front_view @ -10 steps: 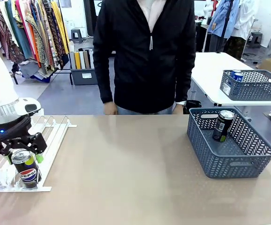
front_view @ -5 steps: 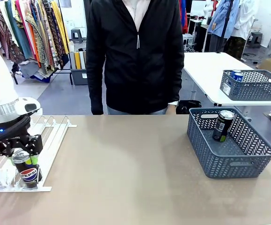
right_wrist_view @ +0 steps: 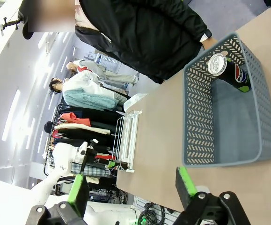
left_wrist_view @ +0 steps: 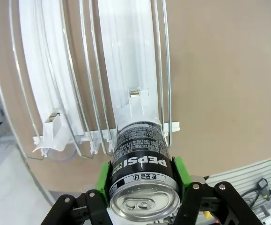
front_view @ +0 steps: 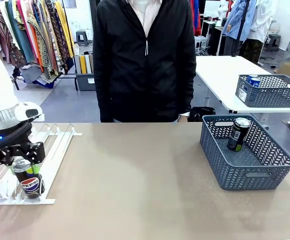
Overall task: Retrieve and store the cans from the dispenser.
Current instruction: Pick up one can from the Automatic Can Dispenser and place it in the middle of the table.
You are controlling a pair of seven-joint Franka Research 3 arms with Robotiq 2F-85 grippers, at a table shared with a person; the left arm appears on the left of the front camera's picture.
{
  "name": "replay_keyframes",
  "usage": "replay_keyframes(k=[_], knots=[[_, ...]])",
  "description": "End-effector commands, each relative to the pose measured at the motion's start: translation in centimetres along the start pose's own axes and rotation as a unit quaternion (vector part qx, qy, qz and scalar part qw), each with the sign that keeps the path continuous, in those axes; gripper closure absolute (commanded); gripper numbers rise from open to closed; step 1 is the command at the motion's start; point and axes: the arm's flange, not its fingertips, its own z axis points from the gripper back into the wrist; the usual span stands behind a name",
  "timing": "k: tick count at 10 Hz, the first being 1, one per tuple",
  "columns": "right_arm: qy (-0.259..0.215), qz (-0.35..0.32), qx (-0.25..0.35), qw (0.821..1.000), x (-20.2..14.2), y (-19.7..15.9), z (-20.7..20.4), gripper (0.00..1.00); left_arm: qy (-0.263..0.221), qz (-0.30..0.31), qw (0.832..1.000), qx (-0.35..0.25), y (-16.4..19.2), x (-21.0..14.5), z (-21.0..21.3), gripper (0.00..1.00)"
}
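can gripped at the rack's low end, lift is the risk

the left gripper [left_wrist_view: 144, 180] clamps the black can [left_wrist_view: 142, 164] near its top, at the dispenser [front_view: 54, 150] stoppers. lifting askew could snag the rails or let it slip. the right gripper [right_wrist_view: 130, 187] hangs open, well apart from the basket [front_view: 245, 175] holding another can [front_view: 239, 134].

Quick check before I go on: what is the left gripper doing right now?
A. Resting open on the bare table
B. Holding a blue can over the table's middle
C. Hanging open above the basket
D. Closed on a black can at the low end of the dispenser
D: the left gripper has its green pads pressed to both sides of the black can, which stands at the low end of the dispenser.
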Motion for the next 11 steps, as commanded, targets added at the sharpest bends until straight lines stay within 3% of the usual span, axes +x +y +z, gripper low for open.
replay_keyframes(k=[1,4,6,8,9,11], knots=[[-0.009,0.013,0.012,1.0,0.3,0.2,-0.1,0.0,-0.033,0.015,0.999,0.019,-0.2,-1.3,5.1,1.0],[-0.009,0.013,0.012,1.0,0.3,0.2,-0.1,0.0,-0.124,-0.002,0.992,0.01,-0.7,-5.8,13.9,1.0],[-0.009,0.013,0.012,1.0,0.3,0.2,-0.1,0.0,-0.178,0.01,0.984,0.003,0.1,-7.9,17.1,1.0],[-0.009,0.013,0.012,1.0,0.3,0.2,-0.1,0.0,-0.18,0.038,0.983,-0.021,1.2,-7.9,17.0,1.0],[-0.009,0.013,0.012,1.0,0.3,0.2,-0.1,0.0,-0.176,0.003,0.984,-0.002,-0.3,-8.6,18.3,1.0],[-0.009,0.013,0.012,1.0,0.3,0.2,-0.1,0.0,-0.176,0.003,0.984,-0.002,-0.3,-8.6,18.3,1.0]])
